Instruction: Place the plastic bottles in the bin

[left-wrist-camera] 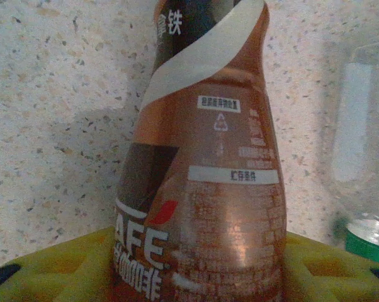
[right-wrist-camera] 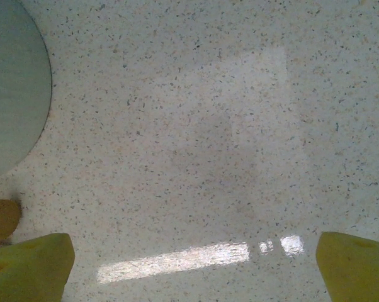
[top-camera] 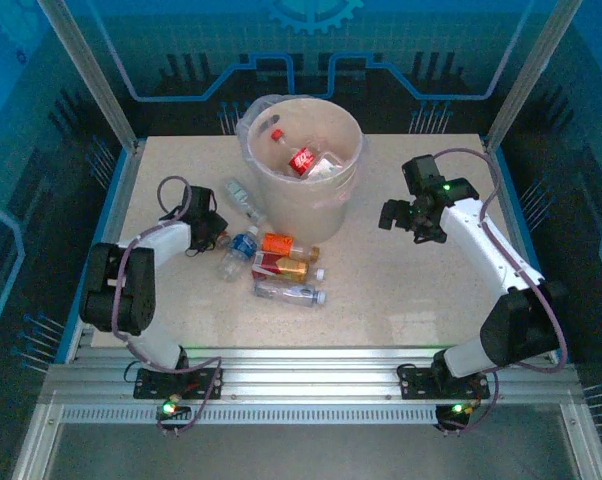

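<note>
Yellow pads (left-wrist-camera: 57, 267) of the left gripper (top-camera: 211, 232) press both sides of a brown coffee bottle (left-wrist-camera: 208, 170) lying on the table (right-wrist-camera: 196, 126), gripped for lifting, it seems. Right gripper (right-wrist-camera: 196, 258) gapes wide and empty, parked clear. Loose bottles (top-camera: 286, 268) lie just beside the bin (top-camera: 281, 215), which holds a few.

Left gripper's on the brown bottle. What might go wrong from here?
The left gripper holds the brown bottle on its smooth, tapering body, so it may slip. The clear bottle lies close beside it and may get knocked. The tall bin needs a high lift.
</note>
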Motion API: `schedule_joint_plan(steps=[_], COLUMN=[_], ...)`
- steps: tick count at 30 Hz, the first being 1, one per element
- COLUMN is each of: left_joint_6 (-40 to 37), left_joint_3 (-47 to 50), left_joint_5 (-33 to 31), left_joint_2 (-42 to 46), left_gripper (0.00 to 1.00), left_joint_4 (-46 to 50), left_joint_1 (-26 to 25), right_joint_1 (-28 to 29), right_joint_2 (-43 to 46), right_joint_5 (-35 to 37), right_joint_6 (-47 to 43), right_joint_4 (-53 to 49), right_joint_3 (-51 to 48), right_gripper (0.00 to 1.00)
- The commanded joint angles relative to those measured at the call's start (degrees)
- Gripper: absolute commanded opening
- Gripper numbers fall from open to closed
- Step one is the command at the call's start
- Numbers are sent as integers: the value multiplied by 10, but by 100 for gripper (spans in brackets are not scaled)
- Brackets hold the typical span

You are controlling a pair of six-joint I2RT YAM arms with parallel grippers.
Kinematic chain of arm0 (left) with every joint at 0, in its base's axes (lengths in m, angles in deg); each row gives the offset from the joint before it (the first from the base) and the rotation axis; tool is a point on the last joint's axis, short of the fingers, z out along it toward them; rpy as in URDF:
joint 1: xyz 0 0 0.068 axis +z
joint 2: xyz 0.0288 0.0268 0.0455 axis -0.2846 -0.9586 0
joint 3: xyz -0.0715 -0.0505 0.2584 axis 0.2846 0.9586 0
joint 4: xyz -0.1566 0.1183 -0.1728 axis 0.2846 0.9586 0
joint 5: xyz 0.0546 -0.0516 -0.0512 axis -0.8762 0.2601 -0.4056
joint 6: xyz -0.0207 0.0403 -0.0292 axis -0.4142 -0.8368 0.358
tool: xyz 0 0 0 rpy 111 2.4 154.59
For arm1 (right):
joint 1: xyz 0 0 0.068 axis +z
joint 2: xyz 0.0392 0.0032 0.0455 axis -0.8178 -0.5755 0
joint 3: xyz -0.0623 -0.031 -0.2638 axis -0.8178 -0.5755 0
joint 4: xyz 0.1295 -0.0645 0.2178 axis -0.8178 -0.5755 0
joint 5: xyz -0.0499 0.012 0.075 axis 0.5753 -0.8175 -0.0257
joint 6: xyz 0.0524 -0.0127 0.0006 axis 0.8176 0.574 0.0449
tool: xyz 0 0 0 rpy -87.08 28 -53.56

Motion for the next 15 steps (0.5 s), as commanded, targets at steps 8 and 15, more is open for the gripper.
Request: schedule_joint_plan(steps=[8, 15], left_joint_6=[-24, -34], left_joint_3=[33, 53], left_joint_5=[-20, -16], left_joint_2=[126, 207], left_gripper=[44, 42], left_joint_4=[-18, -33], left_joint_1=[6, 6], right_joint_1=[-8, -8], right_joint_2=[2, -6], right_joint_5=[4, 6], right_joint_6=[12, 13], right_joint_4=[10, 11], right_joint_3=[-14, -14], right_gripper=[100, 100])
